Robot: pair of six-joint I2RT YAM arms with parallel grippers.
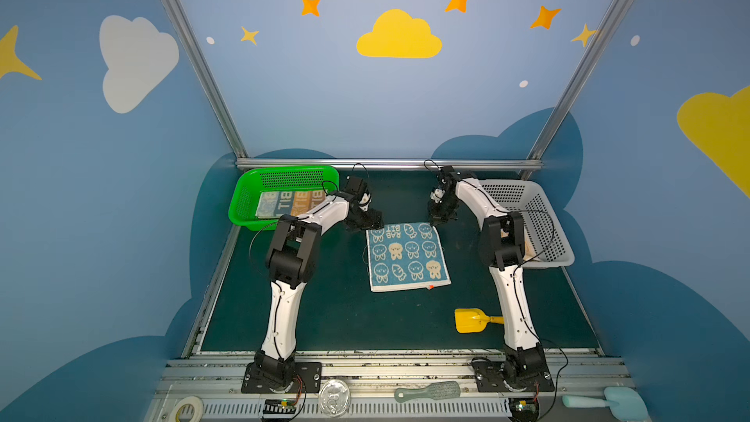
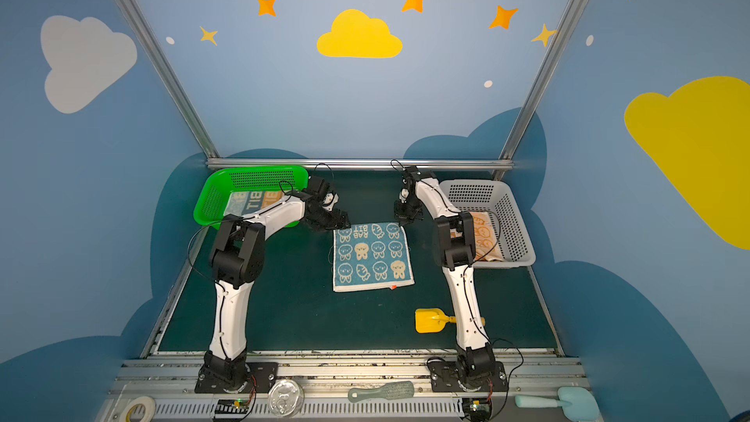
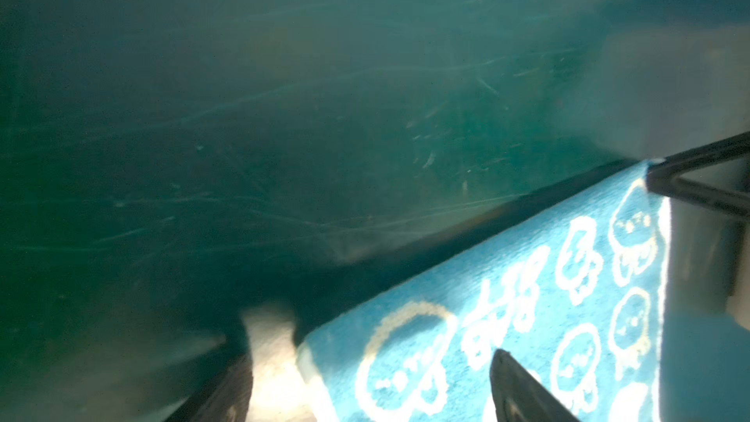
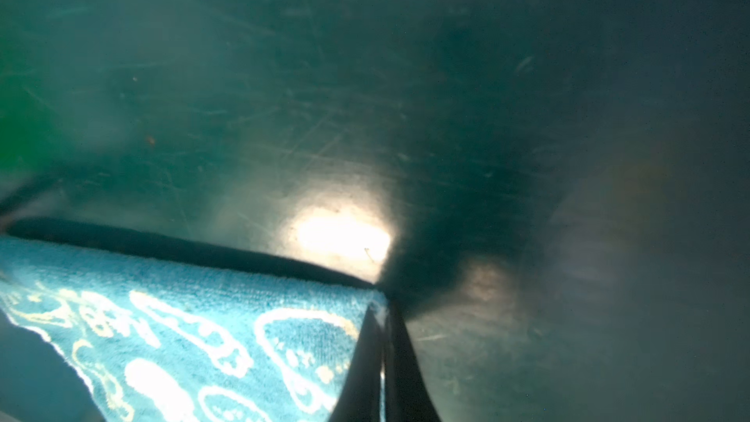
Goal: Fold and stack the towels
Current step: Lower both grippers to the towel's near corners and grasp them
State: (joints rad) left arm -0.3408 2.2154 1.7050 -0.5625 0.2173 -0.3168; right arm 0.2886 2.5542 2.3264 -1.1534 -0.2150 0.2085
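The right pincer (image 4: 383, 338) is pinching a far corner of the blue towel (image 1: 408, 257); the left pincer (image 3: 373, 383), gaping wide, is straddling the other for folding.

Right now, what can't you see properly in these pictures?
The orange towel in the white basket: the right arm covers part of it in both top views.
The folded towels in the green basket: the left arm hides their near edge; count unclear.
The left gripper: the left wrist view's edge cuts its fingers off.
The blue towel: blurred and cropped in both wrist views.
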